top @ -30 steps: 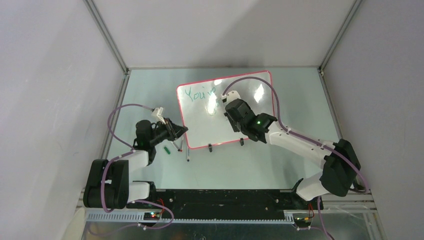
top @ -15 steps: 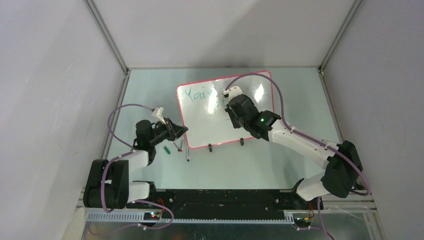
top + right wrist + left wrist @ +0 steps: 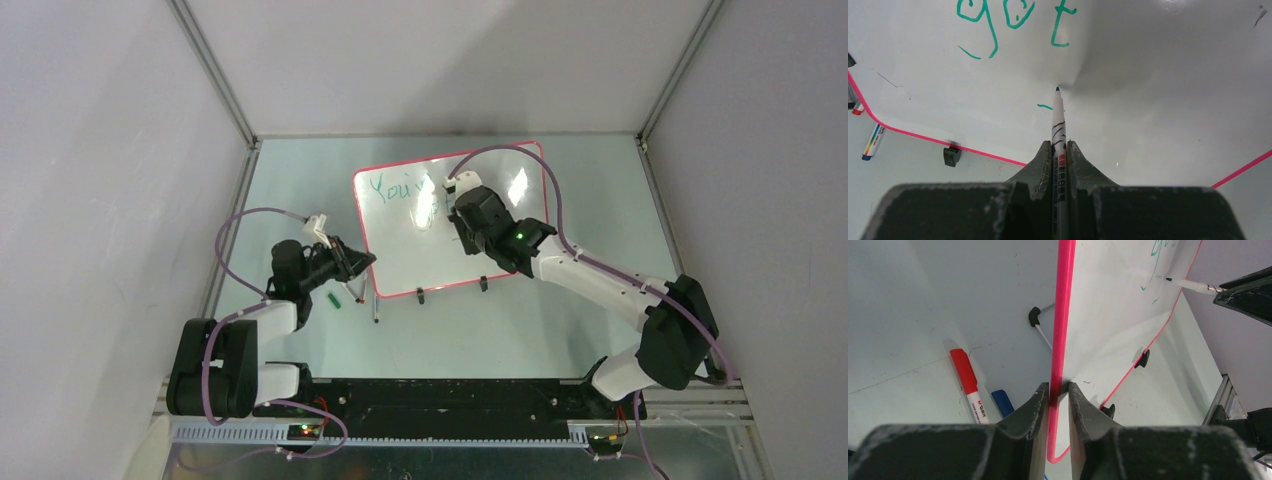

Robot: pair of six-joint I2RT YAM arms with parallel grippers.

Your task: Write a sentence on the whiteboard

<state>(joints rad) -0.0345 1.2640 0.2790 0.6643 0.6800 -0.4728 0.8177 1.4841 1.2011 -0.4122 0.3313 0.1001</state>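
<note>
The right fingers are gripping the marker, "got" lying ahead of them, the sentence seemingly unfinished; the left fingers are pinching the whiteboard.

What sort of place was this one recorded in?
Probably a lab robot cell: grey walls on aluminium posts enclose a pale table, with the left arm and right arm bolted at its near edge.

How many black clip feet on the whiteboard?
2. Left foot and right foot, both on the near long edge of the whiteboard. The right arm may hide more.
</note>
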